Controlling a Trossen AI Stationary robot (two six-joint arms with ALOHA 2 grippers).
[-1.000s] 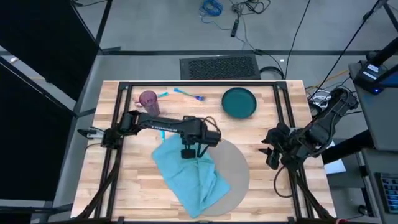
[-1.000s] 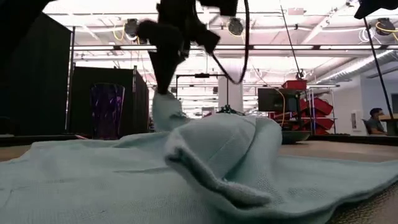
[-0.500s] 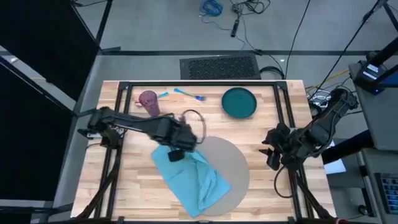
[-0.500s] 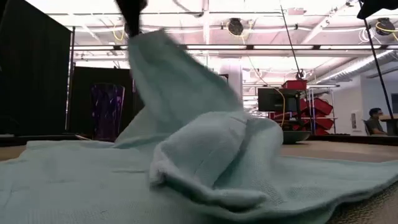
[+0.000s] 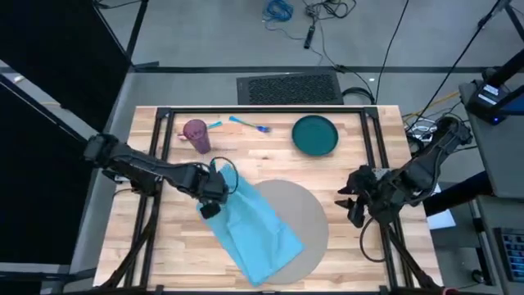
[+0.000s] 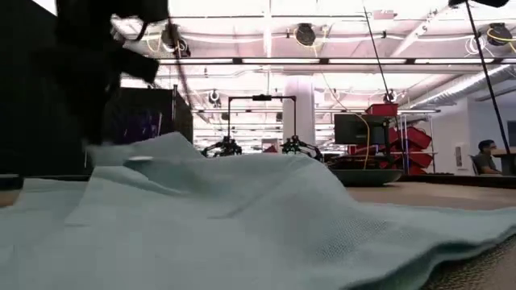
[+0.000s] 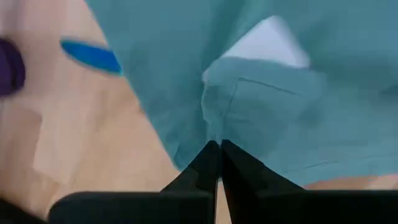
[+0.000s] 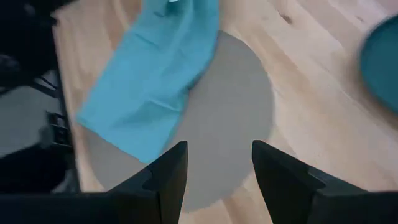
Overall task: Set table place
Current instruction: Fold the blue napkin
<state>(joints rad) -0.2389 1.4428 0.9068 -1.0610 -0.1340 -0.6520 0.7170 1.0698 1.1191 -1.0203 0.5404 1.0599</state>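
Nearest, the light teal cloth napkin [image 5: 254, 225] drapes over the left side of the large round grey placemat [image 5: 307, 217] on the butcher-block wooden table [image 5: 344, 172]. Left gripper [image 5: 210, 199] pinches its left corner tight; right gripper [image 5: 354, 206] waits spread apart at the table's right edge. Beyond sits a dark teal round plate [image 5: 315, 135].

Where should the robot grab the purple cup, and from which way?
Probably around its side wall, coming in level from the left arm's side. The purple cup stands upright near the table's far edge, and the blue cutlery lies on its other side.
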